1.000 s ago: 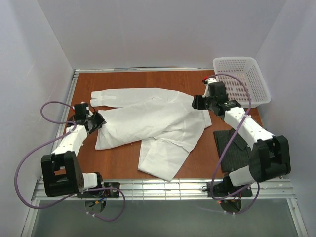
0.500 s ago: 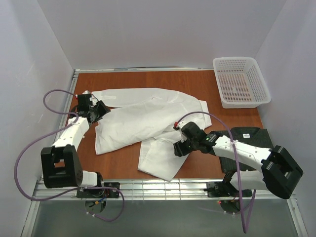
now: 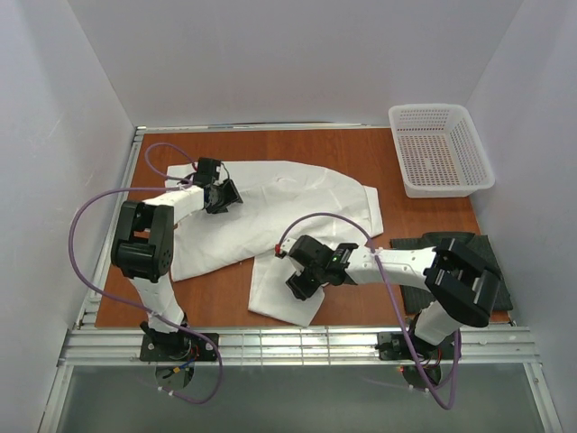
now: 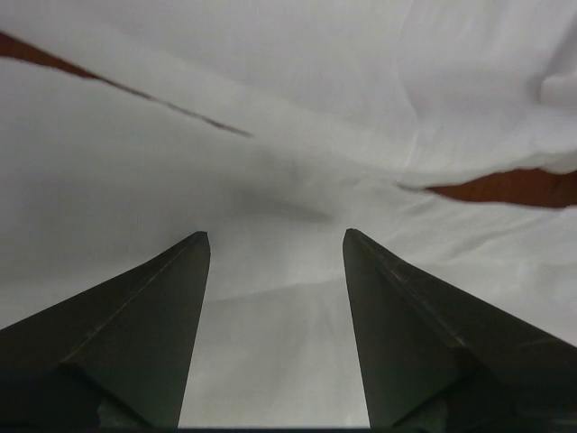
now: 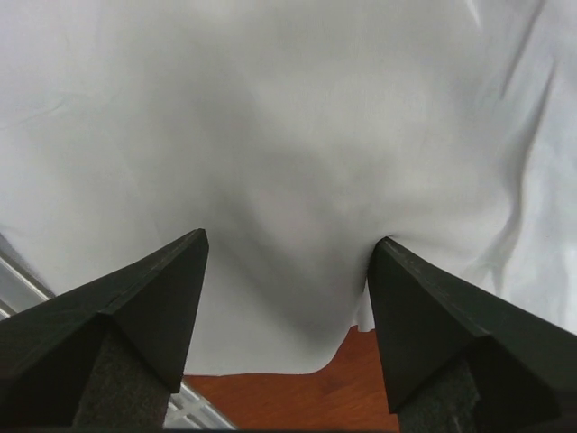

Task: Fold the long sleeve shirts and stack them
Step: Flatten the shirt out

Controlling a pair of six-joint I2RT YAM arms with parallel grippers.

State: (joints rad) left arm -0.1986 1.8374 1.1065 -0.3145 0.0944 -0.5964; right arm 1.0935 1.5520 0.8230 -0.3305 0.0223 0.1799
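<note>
Site condition as observed: the white shirt (image 3: 288,203) lies opened out and rumpled across the middle and left of the brown table (image 3: 343,149). One sleeve runs along its far edge and a lower flap reaches towards the near rail. It is not folded. The dark shirt (image 3: 410,244) lies flat at the near right of the table, apart from the white one and partly covered by the right arm, which crosses over it. The left gripper (image 3: 227,194) is positioned over the far left part of the white shirt, near the sleeve. Its wrist view shows the two fingers (image 4: 171,325) spread apart, with only white cloth between and below them and nothing pinched. The right gripper (image 3: 297,281) sits over the near flap of the same shirt, close to its hem. Its fingers (image 5: 135,316) are likewise parted and gripping nothing, with cloth beneath and a strip of bare table at the hem. Whether either set of tips is touching the fabric cannot be determined. A white mesh basket (image 3: 444,107) stands at the far right corner, well apart from both shirts.
</note>
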